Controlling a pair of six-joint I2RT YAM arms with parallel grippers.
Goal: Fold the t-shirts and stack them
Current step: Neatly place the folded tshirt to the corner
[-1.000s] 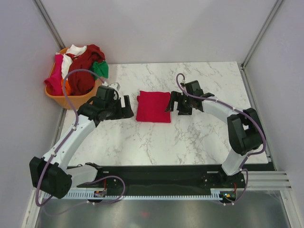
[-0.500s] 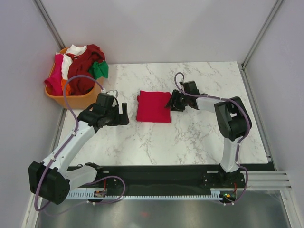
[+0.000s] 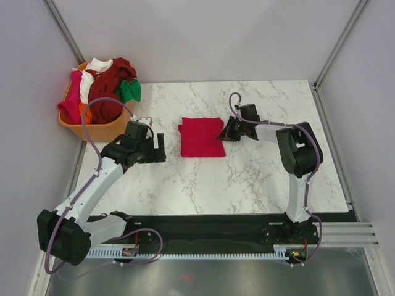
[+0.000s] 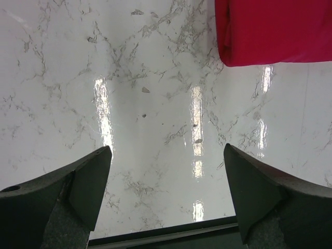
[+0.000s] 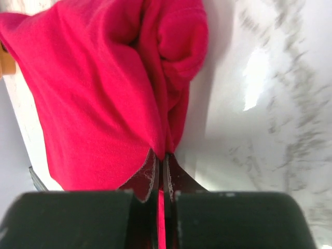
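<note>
A bright red t-shirt (image 3: 200, 137) lies folded into a rectangle in the middle of the marble table. My right gripper (image 3: 226, 133) is at its right edge, shut on a pinch of the red cloth (image 5: 104, 93); in the right wrist view a thin layer of fabric runs between the closed fingers of the gripper (image 5: 162, 155). My left gripper (image 3: 157, 147) hangs open over bare marble to the left of the shirt. Its wide-apart gripper (image 4: 166, 150) holds nothing, and only the shirt's corner (image 4: 270, 31) shows ahead. More t-shirts (image 3: 108, 86), maroon, magenta, white, orange and green, are heaped in the basket.
An orange plastic basket (image 3: 92, 131) stands at the table's far left corner, just behind the left arm. Grey walls enclose the table on three sides. A black rail (image 3: 210, 225) with the arm bases runs along the near edge.
My right gripper moved left onto the red shirt's right edge and closed on it. The left gripper drew back a little to the left and stayed open.
</note>
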